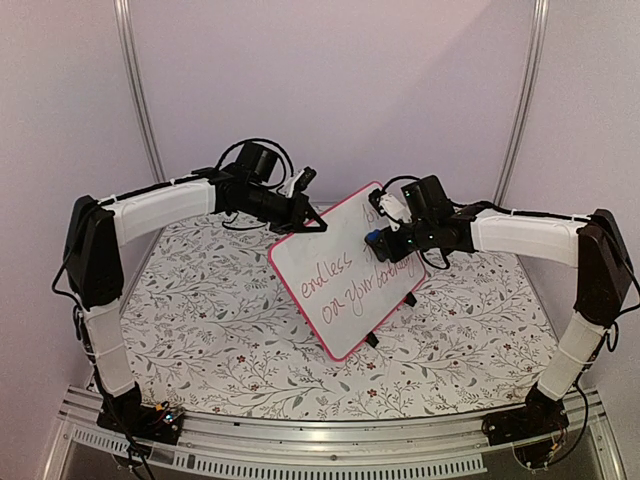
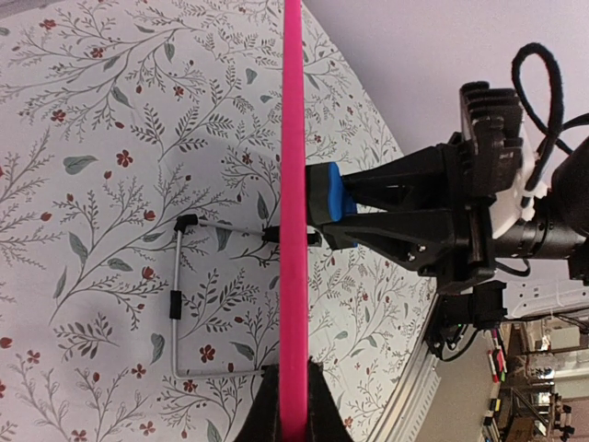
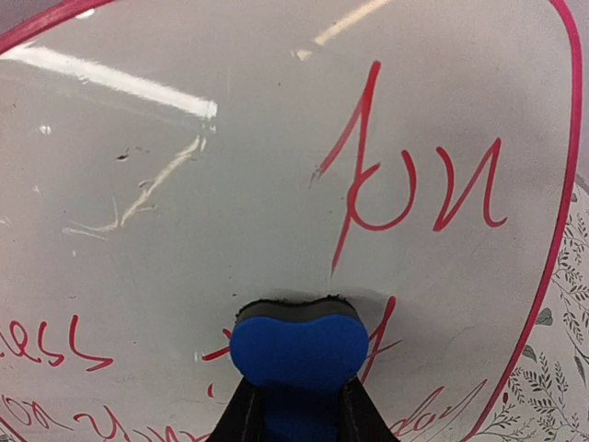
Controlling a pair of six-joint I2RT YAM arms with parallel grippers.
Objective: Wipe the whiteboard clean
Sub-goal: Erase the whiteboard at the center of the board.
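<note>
The whiteboard [image 1: 345,275] has a pink-red frame and red handwriting, and stands tilted on the table. My left gripper [image 1: 305,222] is shut on its upper left edge; the left wrist view shows the frame [image 2: 293,184] edge-on between my fingers. My right gripper [image 1: 378,243] is shut on the blue eraser [image 3: 297,354] and presses its dark felt face against the board's upper right part, over the red writing [image 3: 405,189]. The eraser [image 2: 329,200] also shows touching the board in the left wrist view. Part of the board face [image 3: 230,166] looks wiped, with faint smears.
The flowered tablecloth [image 1: 220,330] covers the table. The board's wire stand [image 2: 179,295] and black clip feet [image 1: 372,340] rest on it. The wall stands close behind, with a metal rail [image 1: 300,440] along the near edge.
</note>
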